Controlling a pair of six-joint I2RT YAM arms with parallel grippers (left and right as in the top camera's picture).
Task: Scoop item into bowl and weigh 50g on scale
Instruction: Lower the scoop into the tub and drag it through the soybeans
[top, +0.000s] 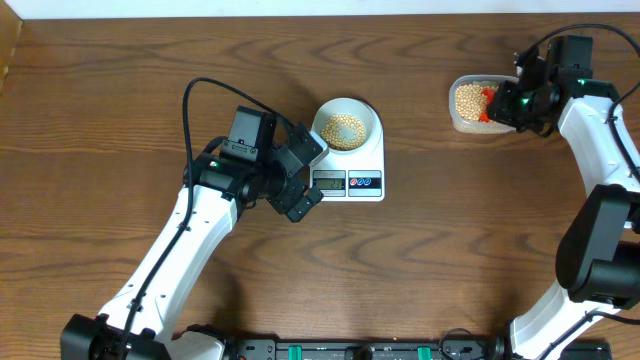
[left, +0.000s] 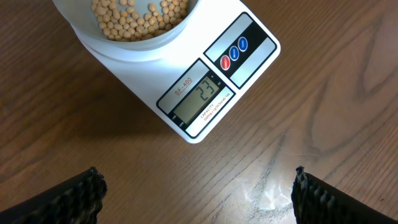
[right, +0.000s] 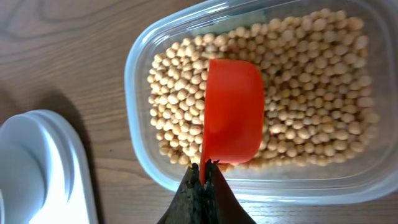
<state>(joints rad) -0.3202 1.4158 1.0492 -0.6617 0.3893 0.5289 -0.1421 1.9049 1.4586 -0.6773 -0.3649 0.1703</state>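
The pale bowl (top: 347, 124) sits on the white scale (top: 372, 160) and holds tan beans (top: 343, 131). In the left wrist view the bowl (left: 130, 38) and scale (left: 205, 93) show at the top; the display reads 23. My left gripper (top: 303, 178) is open and empty, just left of the scale's front; its fingers (left: 196, 196) hover over bare wood. My right gripper (top: 512, 104) is shut on the handle of a red scoop (right: 233, 112), held over the beans (right: 311, 87) in the clear tub (top: 477, 104).
A white rounded object (right: 37, 168) lies left of the tub (right: 146, 155) in the right wrist view. The tub stands at the table's far right. Bare wood surrounds the scale.
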